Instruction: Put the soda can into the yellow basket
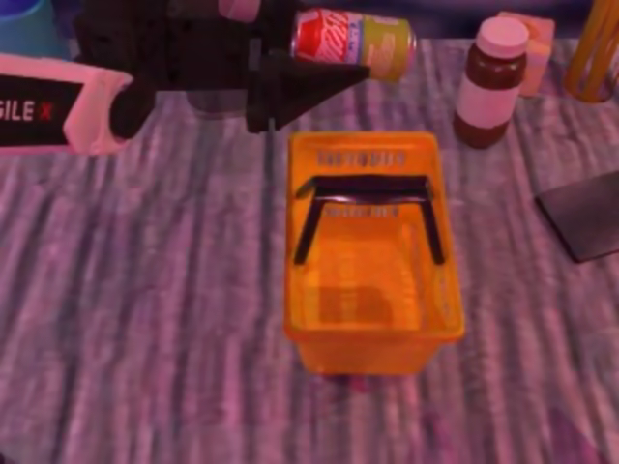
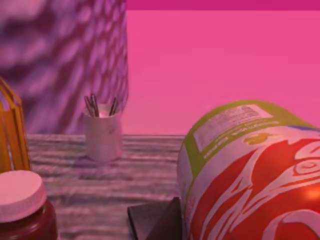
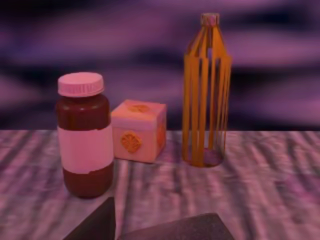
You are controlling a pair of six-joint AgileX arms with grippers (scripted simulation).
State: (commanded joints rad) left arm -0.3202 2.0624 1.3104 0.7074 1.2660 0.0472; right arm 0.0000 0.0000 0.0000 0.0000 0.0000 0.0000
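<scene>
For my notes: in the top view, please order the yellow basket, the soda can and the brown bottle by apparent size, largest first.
1. yellow basket, clearly the largest.
2 and 3. soda can and brown bottle look alike; the can is lifted nearer the camera in the left gripper, so I leave them unranked.

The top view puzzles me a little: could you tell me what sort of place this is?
Probably a rendered tabletop test scene, not a real room: a striped table with a yellow basket, a brown white-capped bottle, and my left gripper holding the soda can.
</scene>
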